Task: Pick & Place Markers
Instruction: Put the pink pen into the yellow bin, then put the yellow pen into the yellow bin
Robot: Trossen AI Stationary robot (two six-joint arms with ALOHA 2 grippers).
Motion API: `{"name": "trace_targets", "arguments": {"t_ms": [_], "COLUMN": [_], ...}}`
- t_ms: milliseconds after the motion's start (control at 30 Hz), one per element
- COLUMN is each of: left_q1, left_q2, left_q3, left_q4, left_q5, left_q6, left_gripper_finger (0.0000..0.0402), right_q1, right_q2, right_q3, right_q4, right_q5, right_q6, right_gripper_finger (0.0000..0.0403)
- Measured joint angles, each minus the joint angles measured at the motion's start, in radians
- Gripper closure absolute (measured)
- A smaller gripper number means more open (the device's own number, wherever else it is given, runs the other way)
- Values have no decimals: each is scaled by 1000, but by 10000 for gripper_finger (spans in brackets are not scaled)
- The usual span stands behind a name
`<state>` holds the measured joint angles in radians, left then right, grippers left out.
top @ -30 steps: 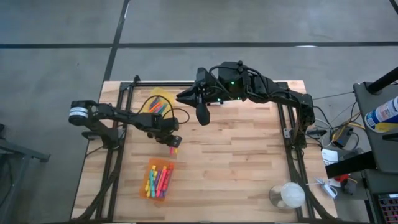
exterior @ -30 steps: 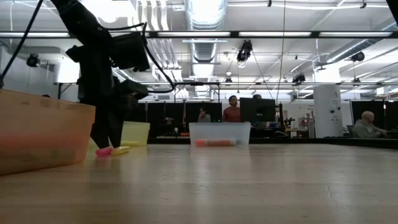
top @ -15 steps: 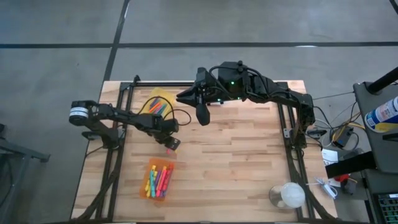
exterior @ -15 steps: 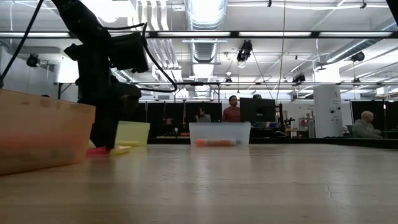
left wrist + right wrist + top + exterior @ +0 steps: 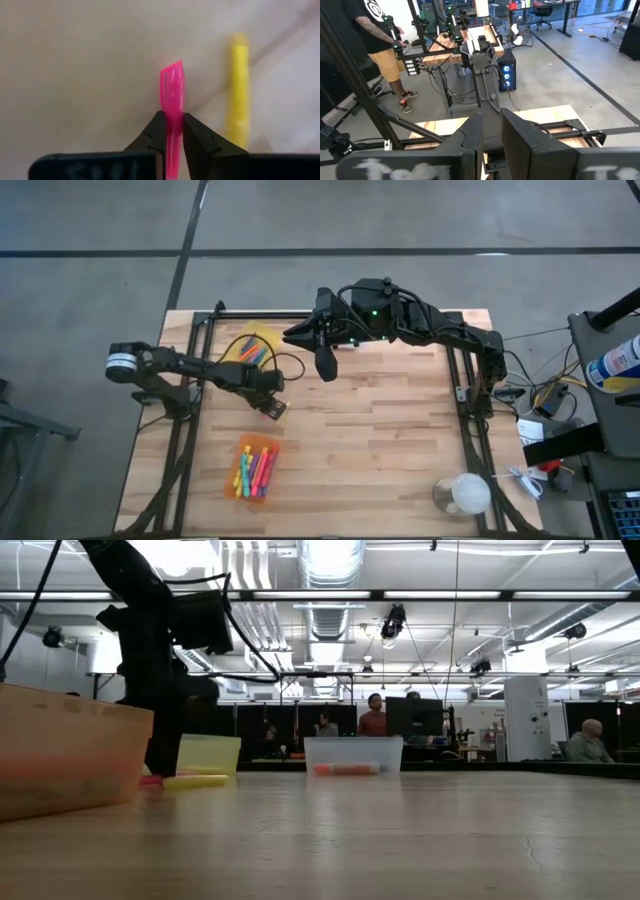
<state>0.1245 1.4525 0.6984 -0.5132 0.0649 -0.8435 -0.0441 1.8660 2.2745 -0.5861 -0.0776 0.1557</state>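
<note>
A pink marker [image 5: 172, 92] lies on the wooden table [image 5: 380, 430], with a yellow marker [image 5: 239, 95] lying beside it. My left gripper [image 5: 272, 408] stands over the pink one at the table's left middle and is shut on it. In the low view both markers show as a pink end [image 5: 150, 781] and a yellow stick [image 5: 196, 780] at the foot of the left gripper [image 5: 163, 765]. My right gripper [image 5: 326, 365] hangs raised over the far middle of the table, shut, with nothing between its fingers. My left gripper pinches the pink marker's barrel [image 5: 173, 131] between its two fingers, one on each long side. The fingers [image 5: 156, 131] come from above, pointing down. The marker's slanted end [image 5: 172, 75] sticks out past them; its other end is hidden under the gripper. It lies low, at table level.
An orange bin [image 5: 256, 468] with several markers sits near the front left, and a yellow bin [image 5: 255, 348] with several more at the far left. A clear bin [image 5: 352, 755] holds an orange stick. A white round thing [image 5: 463, 494] sits near the front right. Black frame rails [image 5: 192, 380] flank the table.
My left gripper has shifted a little toward the table's far side, and has shut on the pink marker that lay between its fingers. The yellow marker has stayed beside it.
</note>
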Motion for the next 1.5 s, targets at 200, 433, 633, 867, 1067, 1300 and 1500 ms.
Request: {"name": "trace_targets", "arguments": {"t_ms": [200, 433, 633, 867, 1067, 1300, 1500], "left_q1": [3, 36, 127, 348, 515, 566, 545], "left_q2": [-83, -171, -223, -231, -227, -211, -208], "left_q3": [38, 130, 213, 263, 254, 246, 246], "left_q4": [-60, -132, -260, -398, -383, -359, -321], "left_q5": [-13, -32, -146, -238, -212, -188, -31], "left_q6": [-6, 11, 95, 230, 322, 383, 290], "left_gripper_finger": [367, 368, 369, 365, 343, 296, 279], "right_q1": [0, 0, 0, 0, 0, 0, 0], "right_q2": [0, 0, 0, 0, 0, 0, 0], "right_q3": [0, 0, 0, 0, 0, 0, 0], "right_q4": [1, 1, 1, 1, 0, 0, 0], "right_q5": [1, 2, 1, 1, 1, 1, 1], "right_q6": [2, 2, 1, 1, 1, -2, -2], "right_gripper_finger": [346, 346, 346, 346, 346, 346, 346]}}
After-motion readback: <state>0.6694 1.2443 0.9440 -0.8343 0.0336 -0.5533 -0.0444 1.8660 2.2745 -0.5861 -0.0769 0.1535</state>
